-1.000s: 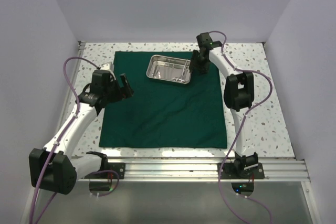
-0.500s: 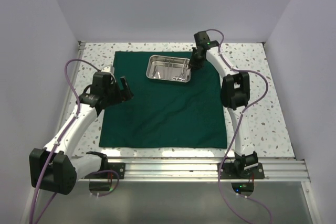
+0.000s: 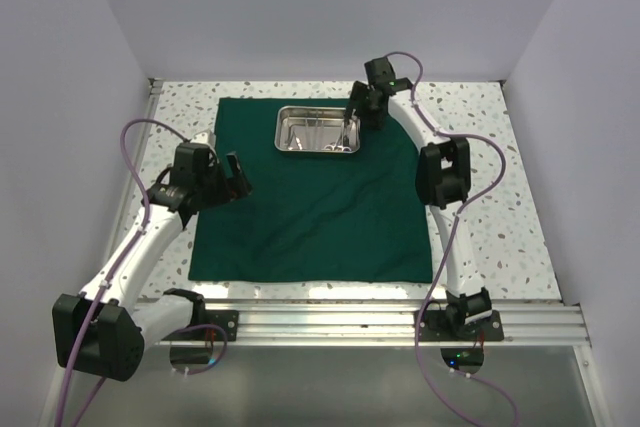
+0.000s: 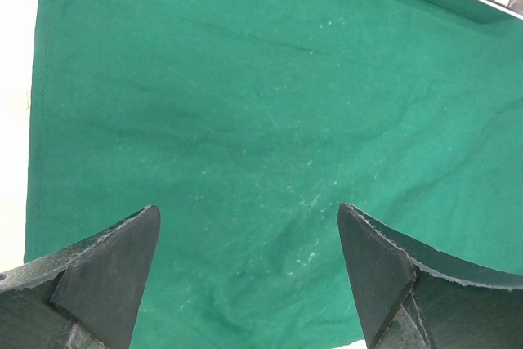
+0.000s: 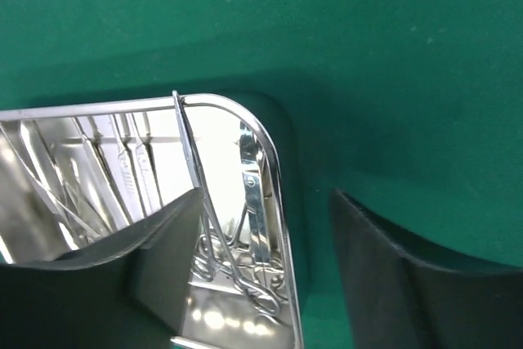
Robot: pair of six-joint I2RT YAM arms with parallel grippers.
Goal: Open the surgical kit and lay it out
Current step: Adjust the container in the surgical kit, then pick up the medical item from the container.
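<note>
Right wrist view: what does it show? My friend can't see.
The right pincer straddles a corner of the shiny steel tray, open, one finger over its inside, one over the green cloth. Scissor-handled clamps lie in the tray.

Overhead plus close wrist views (common cloth [image 3: 310, 207])

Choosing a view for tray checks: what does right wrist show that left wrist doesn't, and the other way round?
Only right wrist: the right fingers apart, straddling the tray's rim.
Only left wrist: the left edge of the green cloth with bare table beside it, and the left fingers wide apart over bare cloth.
Both: the cloth and the tray, though left wrist catches only a strip of the tray at top right.
</note>
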